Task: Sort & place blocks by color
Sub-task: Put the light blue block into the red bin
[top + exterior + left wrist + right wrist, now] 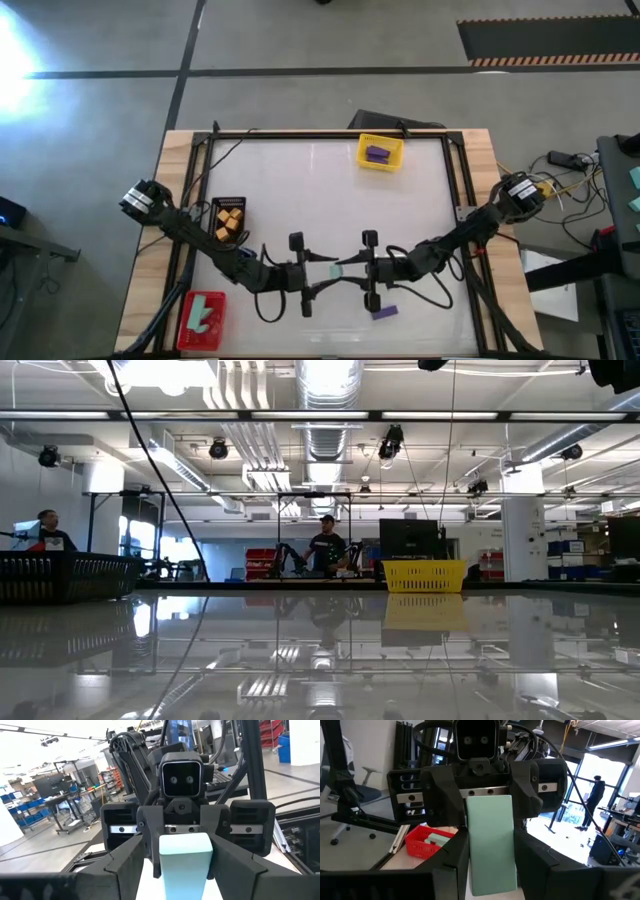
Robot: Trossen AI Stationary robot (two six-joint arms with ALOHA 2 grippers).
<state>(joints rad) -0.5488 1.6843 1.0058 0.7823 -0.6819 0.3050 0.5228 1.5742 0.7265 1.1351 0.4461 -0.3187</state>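
A mint-teal bar (339, 268) hangs above the table's near middle, between my two grippers, which face each other. My right gripper (352, 267) comes in from the right and is shut on the bar. From the left, my left gripper (323, 272) stands open, with its fingers (447, 805) on either side of the bar's free end (489, 802). A purple bar (384, 311) lies flat on the table just near of the right gripper. My right gripper pinches the mint-teal bar by its two long side edges (475, 870) between its two fingers, at the end toward the table's right. The fingers come in about level from the right and lie along the bar. The bar is lifted clear and points toward my left gripper.
A yellow tray (398, 160) with purple pieces stands at the far edge. A black tray (240, 203) with orange cubes sits at the left, and a red tray (186, 325) with mint-teal bars at the near left. Cables run along the table's frame. People stand in the room behind.
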